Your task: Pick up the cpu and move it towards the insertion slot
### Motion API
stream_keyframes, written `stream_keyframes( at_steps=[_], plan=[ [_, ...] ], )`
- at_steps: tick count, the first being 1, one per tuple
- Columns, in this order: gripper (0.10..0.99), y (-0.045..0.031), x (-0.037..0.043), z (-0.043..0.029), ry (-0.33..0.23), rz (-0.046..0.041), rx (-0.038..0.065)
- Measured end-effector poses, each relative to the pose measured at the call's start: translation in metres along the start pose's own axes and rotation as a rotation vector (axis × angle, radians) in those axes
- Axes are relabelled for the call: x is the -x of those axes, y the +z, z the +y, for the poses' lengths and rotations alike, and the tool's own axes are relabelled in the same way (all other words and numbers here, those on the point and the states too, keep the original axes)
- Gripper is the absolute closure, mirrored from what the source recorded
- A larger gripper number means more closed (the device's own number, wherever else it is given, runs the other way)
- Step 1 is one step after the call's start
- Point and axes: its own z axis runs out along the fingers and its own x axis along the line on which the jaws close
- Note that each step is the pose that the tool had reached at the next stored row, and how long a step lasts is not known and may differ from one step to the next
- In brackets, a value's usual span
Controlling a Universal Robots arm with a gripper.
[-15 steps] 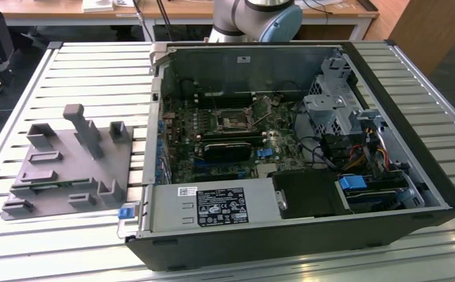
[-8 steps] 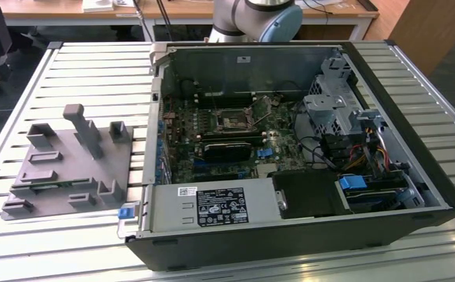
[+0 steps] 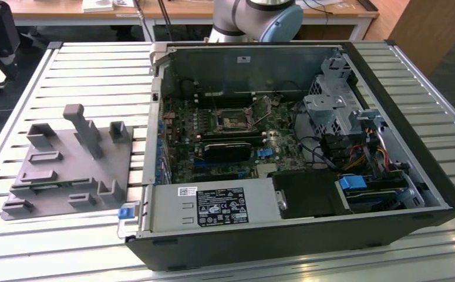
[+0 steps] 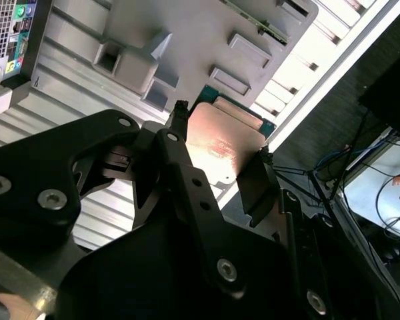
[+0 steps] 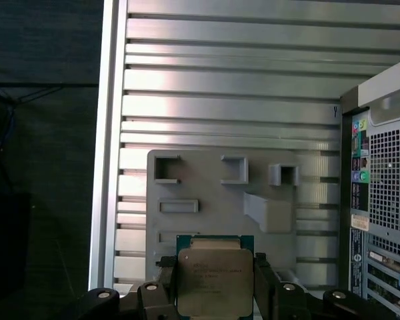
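Surface: ribbed metal surface (image 3: 78, 64) carrying a grey tray (image 3: 63, 170) at the exterior view's left and an open computer case (image 3: 290, 153) at its right.
Gripper: gripper (image 5: 215, 280) clamped on the cpu (image 5: 213, 277), a black finger (image 4: 180, 167) on each side.
Cpu: lifted above the tray, lid visible in both wrist views.
Insertion slot: insertion slot (image 3: 233, 121) inside the case, on the motherboard, well apart from the tray.

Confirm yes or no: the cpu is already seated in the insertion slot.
No. In the first wrist view the cpu sits between the gripper jaws above the grey tray, outside the computer case.
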Motion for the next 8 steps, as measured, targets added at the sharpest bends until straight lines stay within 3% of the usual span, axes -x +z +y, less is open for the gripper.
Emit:
stream_keyframes(
  at_steps=[8],
  plan=[
    [0.545,0.0001,0.0182,-0.0004,0.000,-0.0001,0.000]
  ],
)
